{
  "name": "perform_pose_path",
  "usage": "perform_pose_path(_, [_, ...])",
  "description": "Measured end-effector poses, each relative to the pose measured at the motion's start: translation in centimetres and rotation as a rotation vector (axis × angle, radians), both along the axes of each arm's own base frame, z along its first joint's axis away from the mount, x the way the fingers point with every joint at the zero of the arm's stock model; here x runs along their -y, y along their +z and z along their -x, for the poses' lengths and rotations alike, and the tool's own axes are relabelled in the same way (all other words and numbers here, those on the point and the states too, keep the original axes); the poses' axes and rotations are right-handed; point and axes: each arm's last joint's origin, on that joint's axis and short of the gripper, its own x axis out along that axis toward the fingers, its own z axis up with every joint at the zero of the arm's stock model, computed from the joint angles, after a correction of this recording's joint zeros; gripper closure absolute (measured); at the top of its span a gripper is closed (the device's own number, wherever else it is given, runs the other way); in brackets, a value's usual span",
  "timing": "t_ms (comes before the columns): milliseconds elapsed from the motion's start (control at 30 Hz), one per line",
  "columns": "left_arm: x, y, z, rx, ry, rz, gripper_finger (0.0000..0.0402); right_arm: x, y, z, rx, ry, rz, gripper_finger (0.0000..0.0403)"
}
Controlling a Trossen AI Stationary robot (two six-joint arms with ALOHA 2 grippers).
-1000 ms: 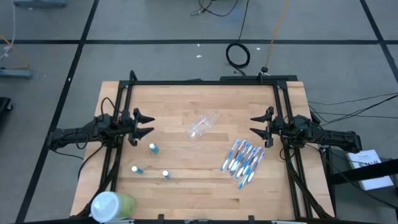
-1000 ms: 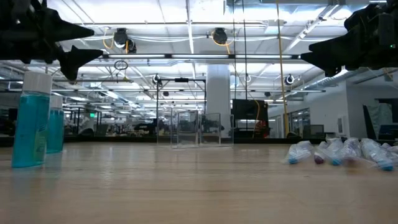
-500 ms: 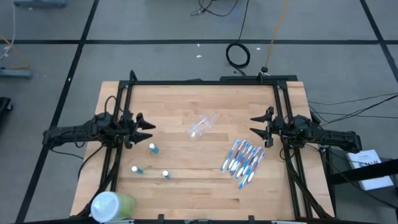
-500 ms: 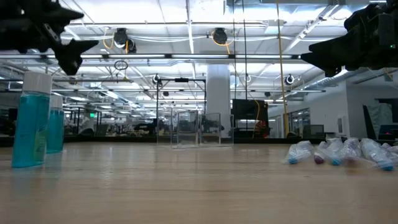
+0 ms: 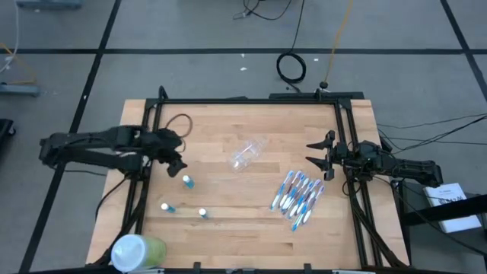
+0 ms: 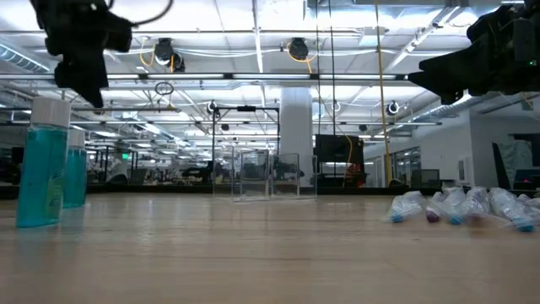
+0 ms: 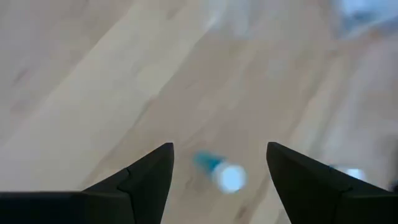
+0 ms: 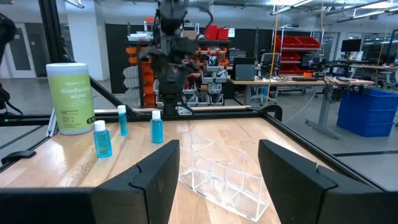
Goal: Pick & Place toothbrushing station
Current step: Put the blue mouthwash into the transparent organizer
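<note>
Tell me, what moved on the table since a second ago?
The left gripper turned and tipped down toward the nearest small teal tube, open and holding nothing. The right gripper, clear cup, toothbrushes and other tubes stayed put.

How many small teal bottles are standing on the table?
3, all on the table's left half: one just below the left gripper, one nearer the left edge, one to its right. None looks hidden in the high view.
</note>
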Motion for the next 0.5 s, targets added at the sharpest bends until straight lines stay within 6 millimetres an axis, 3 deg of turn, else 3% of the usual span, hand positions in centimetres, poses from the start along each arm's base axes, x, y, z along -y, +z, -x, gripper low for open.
perform_pose_path(200, [0.0, -1.3, -2.4, -0.166, 0.084, 0.126, 0.0135, 0.0, 0.0, 0.0, 0.001, 0.000, 0.000, 0.0190])
perform_pose_path(500, [1.3, -3.5, -4.4, -0.307, 0.051, 0.213, 0.0135, 0.0, 0.0, 0.0, 0.001, 0.000, 0.000, 0.0190])
